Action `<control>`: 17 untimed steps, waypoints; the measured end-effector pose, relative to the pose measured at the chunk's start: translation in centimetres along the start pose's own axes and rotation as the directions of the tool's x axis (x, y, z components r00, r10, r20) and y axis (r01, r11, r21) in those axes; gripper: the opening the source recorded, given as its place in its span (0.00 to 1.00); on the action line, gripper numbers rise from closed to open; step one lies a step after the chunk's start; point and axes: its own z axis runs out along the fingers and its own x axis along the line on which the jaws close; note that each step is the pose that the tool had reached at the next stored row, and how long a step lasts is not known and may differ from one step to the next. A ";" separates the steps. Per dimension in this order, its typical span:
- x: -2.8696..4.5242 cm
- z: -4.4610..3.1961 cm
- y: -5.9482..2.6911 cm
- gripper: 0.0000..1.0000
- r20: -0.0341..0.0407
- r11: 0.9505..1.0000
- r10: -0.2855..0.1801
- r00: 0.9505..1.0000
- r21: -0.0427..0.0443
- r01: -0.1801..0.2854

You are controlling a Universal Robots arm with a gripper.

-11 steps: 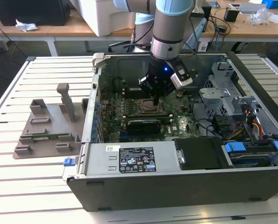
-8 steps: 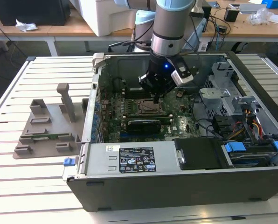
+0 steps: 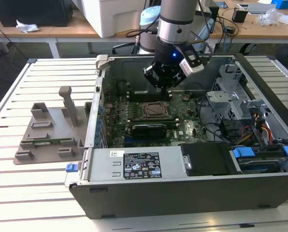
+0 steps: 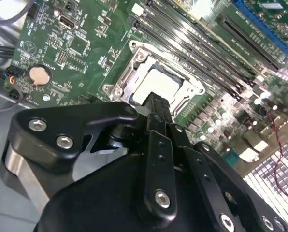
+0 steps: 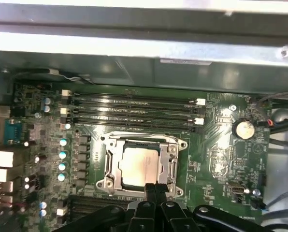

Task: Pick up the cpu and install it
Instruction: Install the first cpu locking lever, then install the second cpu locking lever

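Cpu (image 5: 139,166) sits flat in the socket frame (image 5: 142,164) on the motherboard (image 5: 221,145), so placing looks done. Gripper (image 5: 156,189) hovers just above its near edge, fingers pressed together, holding nothing. Next needs a straight lift clear w/o nudging it.

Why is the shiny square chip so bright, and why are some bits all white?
In the first wrist view, light bounces off the cpu in its socket, so its metal top glows pale. In the second wrist view, glare whitens the cpu and washes out spots of the green board. In the exterior view, the case's inside looks dim.
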 end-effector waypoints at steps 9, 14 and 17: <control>0.00 -0.01 0.00 0.11 0.000 1.000 0.000 1.000 0.000 0.000; 0.00 -0.01 -0.01 0.11 0.000 1.000 0.000 1.000 0.000 0.000; 0.23 0.04 -1.64 0.11 0.000 1.000 0.000 1.000 -0.003 0.000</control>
